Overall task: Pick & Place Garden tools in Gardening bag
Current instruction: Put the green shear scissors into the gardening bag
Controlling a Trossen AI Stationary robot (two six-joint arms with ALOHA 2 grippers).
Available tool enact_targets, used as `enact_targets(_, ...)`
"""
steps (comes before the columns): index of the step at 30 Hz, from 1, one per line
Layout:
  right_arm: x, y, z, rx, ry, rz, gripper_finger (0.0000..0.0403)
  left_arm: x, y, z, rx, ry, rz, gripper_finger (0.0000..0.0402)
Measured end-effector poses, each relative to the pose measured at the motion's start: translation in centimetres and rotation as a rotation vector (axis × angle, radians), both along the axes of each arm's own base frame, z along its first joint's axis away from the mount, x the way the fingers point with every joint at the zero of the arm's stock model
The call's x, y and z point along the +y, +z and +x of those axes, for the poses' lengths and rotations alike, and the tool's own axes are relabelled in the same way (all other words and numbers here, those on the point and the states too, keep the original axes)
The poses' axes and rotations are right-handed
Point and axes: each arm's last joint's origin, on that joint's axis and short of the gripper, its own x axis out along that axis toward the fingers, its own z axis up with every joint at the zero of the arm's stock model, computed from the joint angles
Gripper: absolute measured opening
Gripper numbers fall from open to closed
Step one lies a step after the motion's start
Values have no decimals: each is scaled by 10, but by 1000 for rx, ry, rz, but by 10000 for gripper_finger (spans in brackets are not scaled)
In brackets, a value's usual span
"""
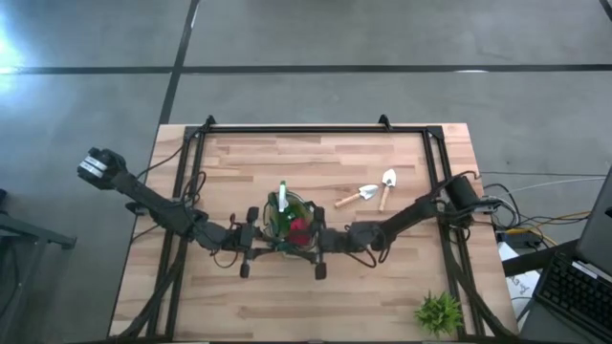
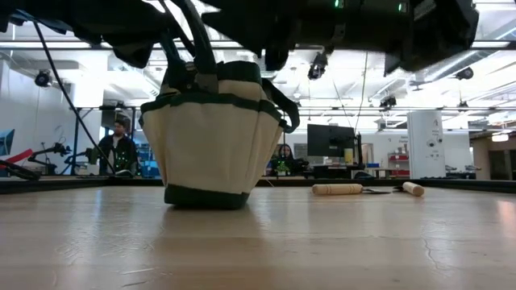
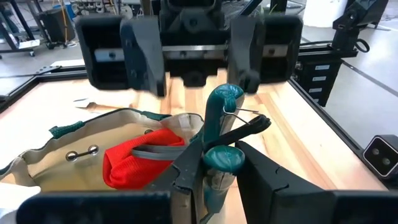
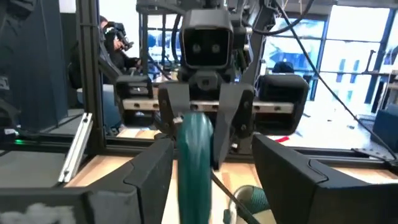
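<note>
High view: gardening bag holds red-and-black piece, green-handled tools.

Both arms reach low from the table's outer sides toward its middle and meet there, wrists level, facing each other. The left gripper and the right gripper sit close together. The left wrist view shows the opposite gripper's fingers spread apart, though the fingertips themselves are partly hidden.
</note>
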Motion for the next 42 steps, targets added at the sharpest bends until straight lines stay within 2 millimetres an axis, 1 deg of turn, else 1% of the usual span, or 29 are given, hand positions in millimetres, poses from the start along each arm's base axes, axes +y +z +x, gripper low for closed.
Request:
enact_targets(3, -2, 16, -4, 31, 0, 17, 220, 2, 1, 1, -2, 11, -1, 75)
enact_targets(7, -6, 33, -12, 116, -53, 13, 224, 6, 3, 4, -6, 20, 14, 75)
enact_targets(10, -9, 43, -19, 179, -102, 12, 223, 10, 4, 6, -9, 22, 27, 75)
enact_targets(13, -12, 48, -24, 222, -156, 30, 224, 12, 6, 8, -11, 17, 30, 75)
enact_targets(18, -13, 46, -26, 257, -164, 47, 221, 12, 9, 13, 75, -42, 54, 75)
enact_targets(23, -14, 42, -24, 268, -168, 48, 221, 11, 15, 25, 141, -35, 87, 75)
enact_targets(28, -14, 42, -24, 268, -169, 49, 222, 11, 16, 36, 171, -50, 116, 75)
enact_targets(35, -15, 43, -25, 262, -187, 44, 220, 14, 12, 48, 255, -47, 131, 75)
enact_targets(42, -15, 43, -25, 262, -187, 43, 219, 14, 6, 52, 279, -38, 129, 75)
